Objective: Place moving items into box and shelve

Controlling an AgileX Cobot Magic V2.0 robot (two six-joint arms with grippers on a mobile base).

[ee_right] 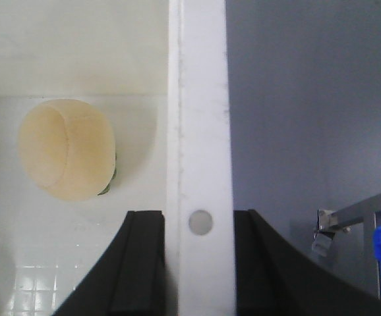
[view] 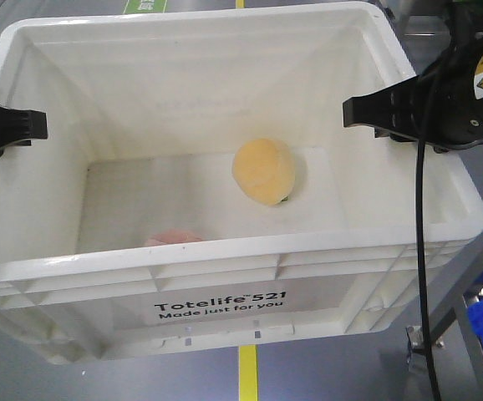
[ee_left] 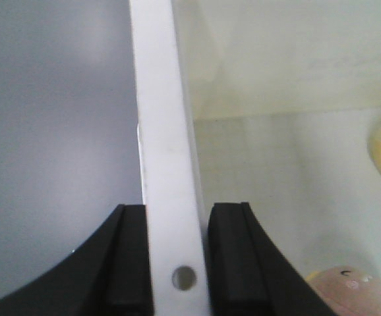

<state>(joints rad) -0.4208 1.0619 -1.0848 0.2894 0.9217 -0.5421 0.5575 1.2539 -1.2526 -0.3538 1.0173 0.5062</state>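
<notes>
**White tote clamped by both rims, both items already inside**

White plastic tote (view: 225, 252), big, rigid, ribbed under the rim, black "Totelife 521" print on the front wall. Left gripper (ee_left: 177, 212) straddles the left side rim, one pad outside and one inside, both pressed against the plastic: clamped on the rim. Right gripper (ee_right: 198, 218) does the same on the opposite rim. Grey floor and a yellow line (view: 248, 372) show under the tote, so it looks lifted or overhanging; cannot tell which.

Handling, as a judgement: stiff shell, light load, so light overall. The rim is smooth and glossy and the pads are narrow, so slip or twist is the risk. Opposite side rims are the right hold; keep both arms level and moving together for shelving.

Pale orange ball (view: 264, 171) rests on the tote floor, below and inward of the right gripper, well apart from the left. It looks soft and round, and likely rolls if the tote tilts.

Pinkish item (ee_left: 352, 289) is smaller, below and inward of the left gripper by the front wall, and mostly hidden.
</notes>
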